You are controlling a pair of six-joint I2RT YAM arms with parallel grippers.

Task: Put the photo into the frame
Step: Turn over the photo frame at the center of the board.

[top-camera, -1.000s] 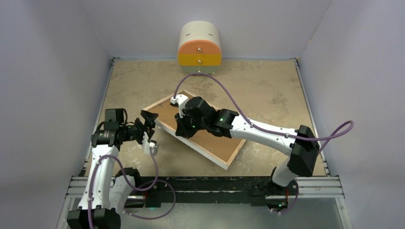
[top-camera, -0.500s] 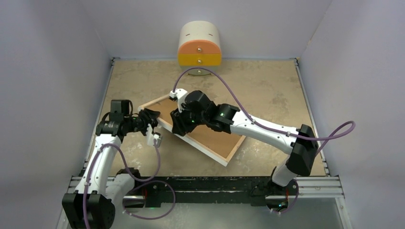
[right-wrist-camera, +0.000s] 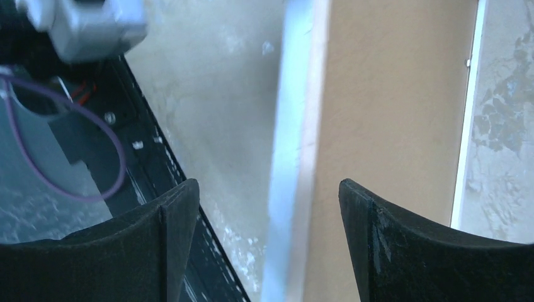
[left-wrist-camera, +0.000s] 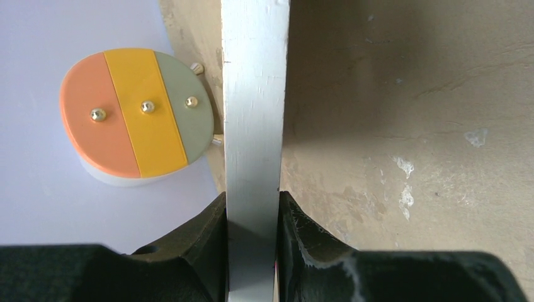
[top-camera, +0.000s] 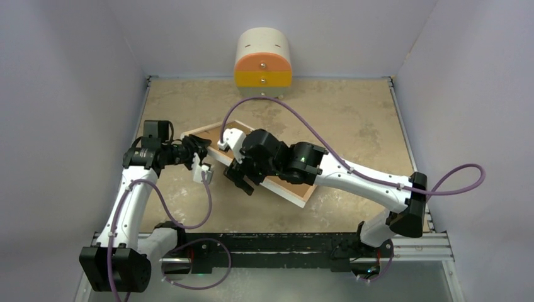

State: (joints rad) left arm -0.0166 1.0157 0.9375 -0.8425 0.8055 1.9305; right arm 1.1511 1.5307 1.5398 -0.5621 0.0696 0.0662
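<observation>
Mottled tan tabletop (top-camera: 352,113) fills the booth between pale lilac walls, with a small drawer unit (top-camera: 262,63) in orange, yellow and grey-green against the far wall. The frame (top-camera: 284,192) lies slantwise across the middle, back side up, so that the brown backing board (right-wrist-camera: 390,126) faces the camera. The photo is not visible in any view, and whether it sits under the board cannot be told. The left gripper (top-camera: 195,151) pinches the frame's far-left end, its fingers narrow and tight on the white rim. The right gripper (top-camera: 242,181) hangs over the near long edge with its fingers spread wide and nothing between them. The step looks like handing the frame over to the left arm alone, probably to turn or reposition it. The next move calls for a steady one-sided hold, since a thin glazed frame pinched at one end could swing or slip. Only the left wrist view shows the rim seated squarely between the pads. Only the right wrist view shows clear air between those fingers and the blurred rim below. The overhead view alone gives the frame's whole lie.
</observation>
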